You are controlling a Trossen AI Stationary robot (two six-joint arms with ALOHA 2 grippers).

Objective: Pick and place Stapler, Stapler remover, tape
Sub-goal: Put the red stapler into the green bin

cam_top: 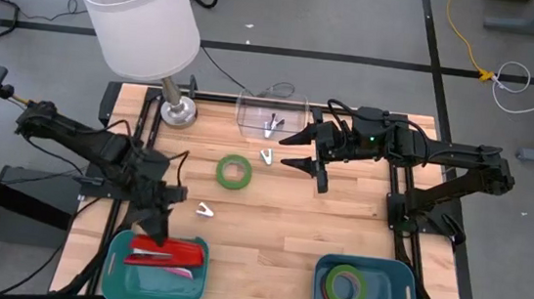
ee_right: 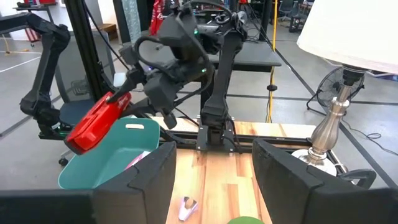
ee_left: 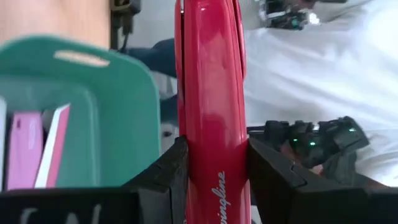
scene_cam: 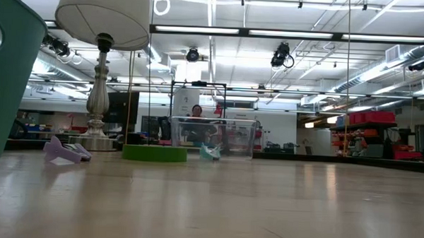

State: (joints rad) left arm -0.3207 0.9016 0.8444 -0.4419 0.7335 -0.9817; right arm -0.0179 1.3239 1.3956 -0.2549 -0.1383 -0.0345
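We see the wooden table (cam_top: 269, 228) with a lamp (cam_top: 140, 15) standing at its far left corner, white shade over a metal base.

2 teal bins sit on the near edge. The left bin (cam_top: 118, 263) has pink items lying in it; the right bin (cam_top: 400, 295) holds stacked tape rings (cam_top: 344, 285), green and red-pink, lying flat.

A clear box (cam_top: 270, 114) stands at the far middle of the table with a small metal item inside.

Left gripper (cam_top: 156, 225) hangs over the left bin, fingers clamped on the red stapler (cam_top: 167, 254). In the left wrist view the stapler (ee_left: 211, 112) sits squeezed between the 2 dark fingers (ee_left: 165, 177). From the right wrist view it is tilted above the bin's rim, not resting in it.

Right gripper (cam_top: 311, 154) is up over the far middle of the table, just beside the clear box, fingers apart and holding nothing.

1 green tape ring (cam_top: 233, 172) lies flat mid-table, between the 2 arms.

2 staple removers lie loose on the wood: 1 (cam_top: 205, 209) near the left gripper, 1 (cam_top: 266, 156) just in front of the clear box.

Low view: a person (scene_cam: 196, 111) shows in the room beyond the table.
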